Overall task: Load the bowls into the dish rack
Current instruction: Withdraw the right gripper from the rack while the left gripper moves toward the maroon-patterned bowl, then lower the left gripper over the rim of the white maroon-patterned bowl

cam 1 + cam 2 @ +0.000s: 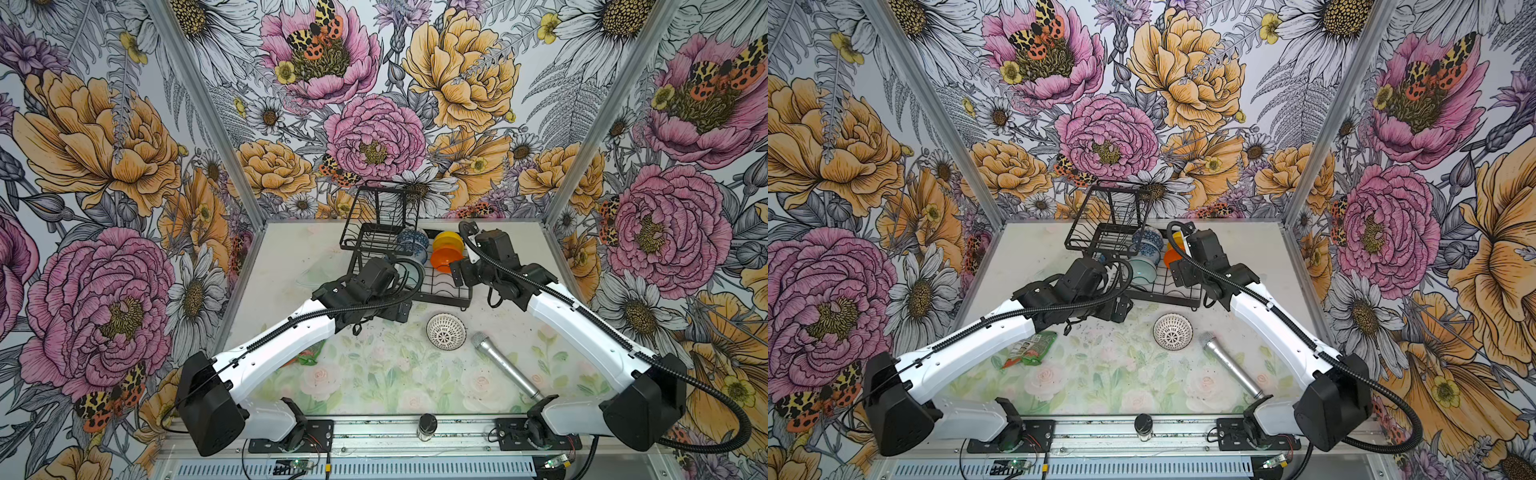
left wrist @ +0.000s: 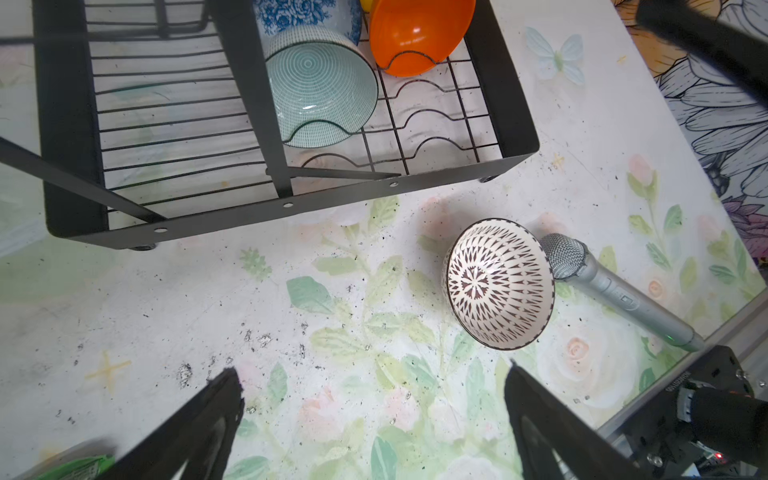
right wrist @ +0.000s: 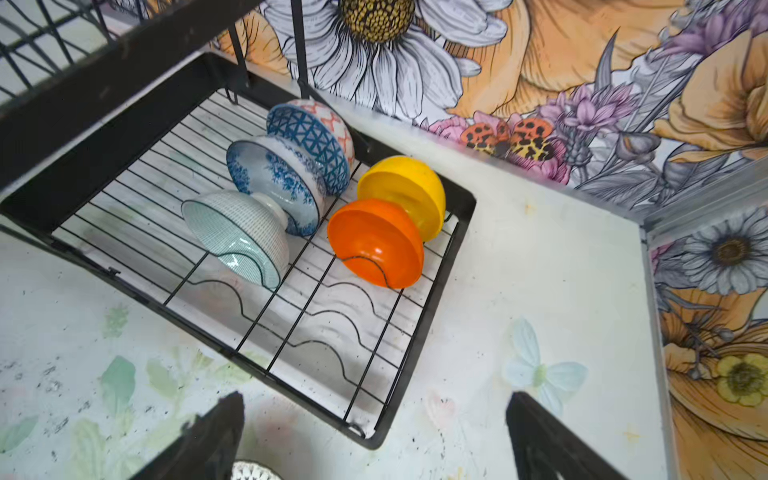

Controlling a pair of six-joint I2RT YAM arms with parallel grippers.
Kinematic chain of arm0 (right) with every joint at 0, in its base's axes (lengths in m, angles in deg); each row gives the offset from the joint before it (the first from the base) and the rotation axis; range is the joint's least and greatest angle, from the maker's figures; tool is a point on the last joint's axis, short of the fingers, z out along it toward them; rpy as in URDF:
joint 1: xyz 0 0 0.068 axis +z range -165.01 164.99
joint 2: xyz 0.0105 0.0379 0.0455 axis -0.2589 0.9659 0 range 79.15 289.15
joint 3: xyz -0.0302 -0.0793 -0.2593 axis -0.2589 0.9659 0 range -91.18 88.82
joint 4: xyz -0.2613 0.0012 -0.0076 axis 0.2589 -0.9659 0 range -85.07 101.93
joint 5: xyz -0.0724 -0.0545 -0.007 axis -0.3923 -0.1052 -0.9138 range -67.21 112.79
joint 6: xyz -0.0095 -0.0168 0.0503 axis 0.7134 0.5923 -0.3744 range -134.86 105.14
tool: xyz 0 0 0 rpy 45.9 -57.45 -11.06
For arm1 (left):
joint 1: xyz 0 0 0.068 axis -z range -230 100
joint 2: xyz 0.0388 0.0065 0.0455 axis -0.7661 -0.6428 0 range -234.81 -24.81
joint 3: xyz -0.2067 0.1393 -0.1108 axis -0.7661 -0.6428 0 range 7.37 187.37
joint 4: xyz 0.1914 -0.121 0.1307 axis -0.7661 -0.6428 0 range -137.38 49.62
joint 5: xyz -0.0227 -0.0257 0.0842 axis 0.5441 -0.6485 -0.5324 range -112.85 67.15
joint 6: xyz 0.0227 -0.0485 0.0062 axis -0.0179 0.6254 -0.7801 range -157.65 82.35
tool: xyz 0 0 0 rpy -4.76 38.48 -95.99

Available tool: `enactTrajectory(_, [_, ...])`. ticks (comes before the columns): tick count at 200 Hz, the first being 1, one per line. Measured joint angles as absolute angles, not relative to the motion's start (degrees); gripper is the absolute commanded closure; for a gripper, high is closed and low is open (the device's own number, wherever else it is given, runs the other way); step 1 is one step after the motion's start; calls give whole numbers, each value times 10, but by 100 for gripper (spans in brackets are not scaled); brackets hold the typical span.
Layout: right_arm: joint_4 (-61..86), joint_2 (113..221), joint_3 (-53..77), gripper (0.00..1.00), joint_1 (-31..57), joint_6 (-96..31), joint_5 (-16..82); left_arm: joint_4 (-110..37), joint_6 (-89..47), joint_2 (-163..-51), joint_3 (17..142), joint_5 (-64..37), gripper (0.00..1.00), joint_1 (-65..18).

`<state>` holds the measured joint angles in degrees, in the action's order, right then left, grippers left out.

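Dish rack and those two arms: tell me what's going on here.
Two robot arms are loading bowls into the dish rack. Five already stand on edge in its lower tray: the blue geometric bowl, floral bowl, mint bowl, yellow bowl and orange bowl. The black-and-white bowl sits upright on the table, next to a microphone. The left gripper hangs open near that bowl. The right gripper is open by the rack's near corner. Neither holds anything.
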<state>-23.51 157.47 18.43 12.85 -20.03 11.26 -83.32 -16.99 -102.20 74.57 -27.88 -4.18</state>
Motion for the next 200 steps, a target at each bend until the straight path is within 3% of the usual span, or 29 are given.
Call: enactTrajectory(200, [-282, 1599, 184, 1, 125, -215, 122, -742, -135, -1193, 734, -236, 3, 31])
